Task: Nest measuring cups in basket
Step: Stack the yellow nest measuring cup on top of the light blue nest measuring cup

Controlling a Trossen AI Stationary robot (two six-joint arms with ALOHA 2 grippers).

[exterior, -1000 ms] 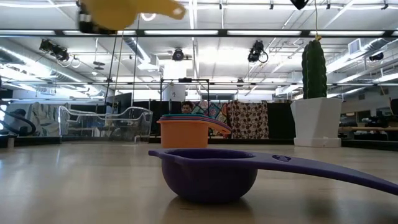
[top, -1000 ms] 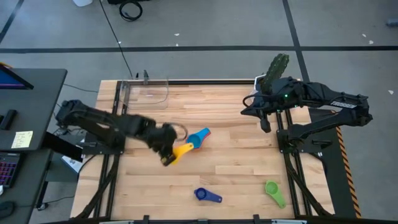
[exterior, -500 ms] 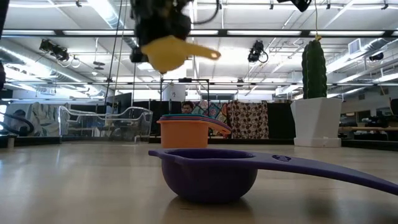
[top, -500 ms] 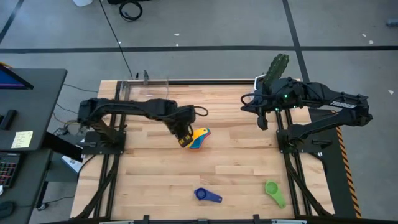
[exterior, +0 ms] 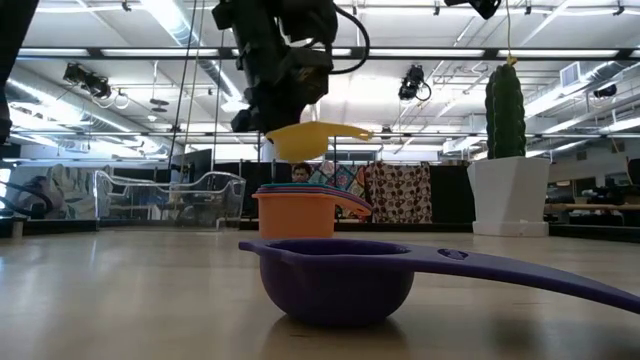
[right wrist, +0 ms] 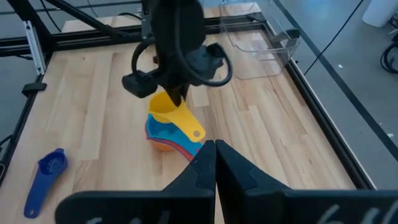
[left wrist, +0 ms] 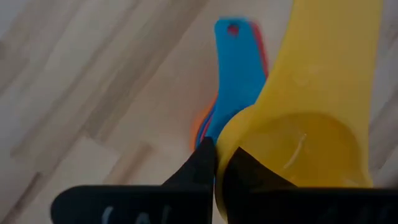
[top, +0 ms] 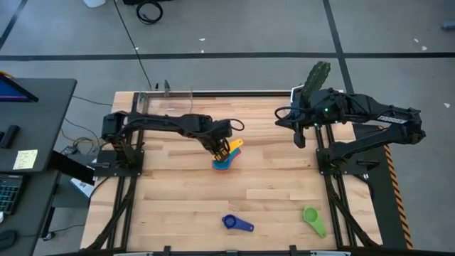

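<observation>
Left gripper (top: 223, 146) — jaws pinched closed on the rim of the yellow cup (exterior: 305, 138), one finger (left wrist: 198, 168) outside the wall, the other apparently inside the bowl. Cup hangs level just above the stack (exterior: 297, 210), not touching it; handle points away from the arm, roughly in line with the stacked handles.

Stack sits mid-table: orange cup (exterior: 293, 214) outermost in the low view, light blue cup (left wrist: 239, 74) uppermost in the left wrist view, a red edge beside it. How many cups are nested there is hard to count from these angles.

Right gripper (top: 301, 136) waits raised near the cactus pot (top: 318, 75) at the far right; its fingers meet at the tips, nothing held.

Loose pieces: dark blue cup (top: 235, 223) near the front edge centre, green cup (top: 313, 220) front right, well apart from each other and from the stack. Basket (top: 168, 106) stands far left by the table's back rail, nothing visible in it.

Handling, as judged — cups are light, stiff plastic, smooth-walled and likely slippery; a rim pinch tends to pivot, so keep it near the handle root. The stack is light enough to skid if nudged, so the yellow cup wants a straight drop. Moving the stack to the basket looks best done by gripping the bundled handles
</observation>
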